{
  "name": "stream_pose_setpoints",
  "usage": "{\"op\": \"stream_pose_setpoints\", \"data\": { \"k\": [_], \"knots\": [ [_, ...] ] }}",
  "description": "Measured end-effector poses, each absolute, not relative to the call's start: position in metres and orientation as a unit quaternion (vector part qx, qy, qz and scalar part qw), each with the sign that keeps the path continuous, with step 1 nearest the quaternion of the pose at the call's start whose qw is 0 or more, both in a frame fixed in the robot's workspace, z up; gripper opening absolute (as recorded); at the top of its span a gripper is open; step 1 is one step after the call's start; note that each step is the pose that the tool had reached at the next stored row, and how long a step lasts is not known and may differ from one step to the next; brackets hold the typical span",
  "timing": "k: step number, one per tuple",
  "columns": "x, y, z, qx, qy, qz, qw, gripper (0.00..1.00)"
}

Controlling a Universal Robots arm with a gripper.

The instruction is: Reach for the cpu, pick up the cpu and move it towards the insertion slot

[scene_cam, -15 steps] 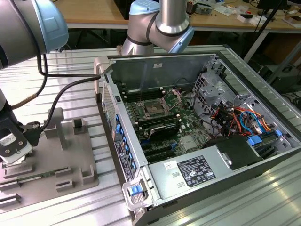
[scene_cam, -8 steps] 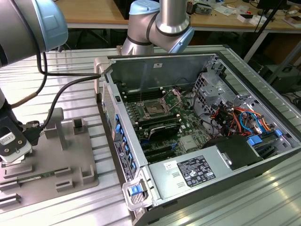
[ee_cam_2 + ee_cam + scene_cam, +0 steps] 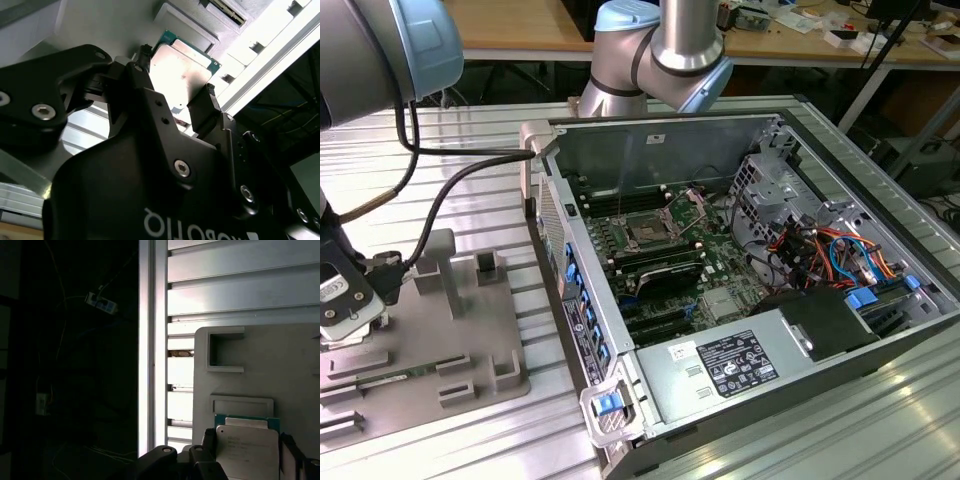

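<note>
The cpu [image 3: 182,67] is a thin square chip with a shiny metal top and a green rim, and it lies between my two black fingers [image 3: 202,105]. In both wrist views the fingers press against its opposite edges, so my gripper [image 3: 175,77] is shut on it. The cpu [image 3: 247,450] sits low over the grey fixture plate [image 3: 280,365]. In the exterior view my gripper [image 3: 345,320] is at the far left, down at that plate [image 3: 430,340]. The insertion slot [image 3: 646,232] is far off towards the exterior view's right, on the green motherboard inside the open case.
The open computer case [image 3: 560,300] stands beside the fixture plate, its side wall between plate and motherboard. Inside are a power supply [image 3: 740,365], a drive cage [image 3: 770,185] and coloured cables [image 3: 830,250]. Raised blocks [image 3: 440,260] stand on the plate. A black cable [image 3: 450,190] hangs from my wrist.
</note>
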State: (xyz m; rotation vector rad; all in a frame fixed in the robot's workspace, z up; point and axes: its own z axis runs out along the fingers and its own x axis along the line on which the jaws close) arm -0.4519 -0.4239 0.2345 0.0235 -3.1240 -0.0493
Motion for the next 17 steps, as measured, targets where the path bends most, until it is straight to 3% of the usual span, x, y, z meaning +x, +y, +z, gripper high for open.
{"op": "stream_pose_setpoints", "data": {
  "k": [17],
  "knots": [
    [-0.451, -0.424, 0.254, 0.008, -1.0, -0.016, 0.009, 0.55]
  ]
}}
